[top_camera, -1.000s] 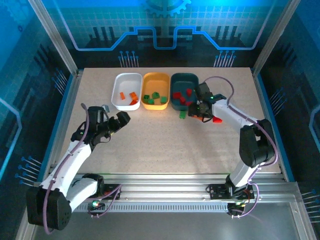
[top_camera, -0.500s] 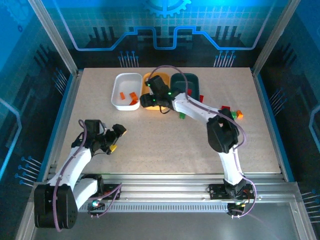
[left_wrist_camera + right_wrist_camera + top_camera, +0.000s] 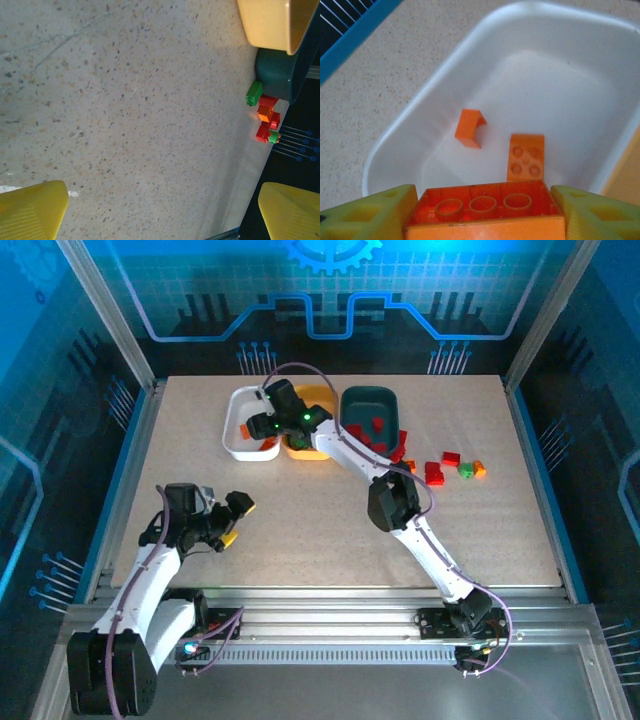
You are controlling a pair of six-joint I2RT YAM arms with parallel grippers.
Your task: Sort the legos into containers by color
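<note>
My right gripper (image 3: 485,212) is shut on an orange lego (image 3: 485,210), its hollow underside facing the camera. It hangs over the white tray (image 3: 560,75), where two more orange legos (image 3: 469,128) (image 3: 526,157) lie. In the top view the right gripper (image 3: 268,426) sits above the white tray (image 3: 232,440), beside the orange-yellow tray (image 3: 322,397) and the teal tray (image 3: 365,400), which holds red legos (image 3: 375,430). Loose red (image 3: 435,476), green (image 3: 466,471) and orange (image 3: 479,469) legos lie to the right. My left gripper (image 3: 235,520) is open over bare table.
The right arm (image 3: 350,450) stretches across the orange-yellow tray and hides its contents. In the left wrist view the open yellow fingertips (image 3: 32,210) frame bare table, with a green lego (image 3: 254,93) and red ones (image 3: 267,101) by the teal tray (image 3: 280,75).
The right gripper has swung left, from beside the teal tray past the orange-yellow tray to over the white tray. The left arm has shifted a little frontward and down.
</note>
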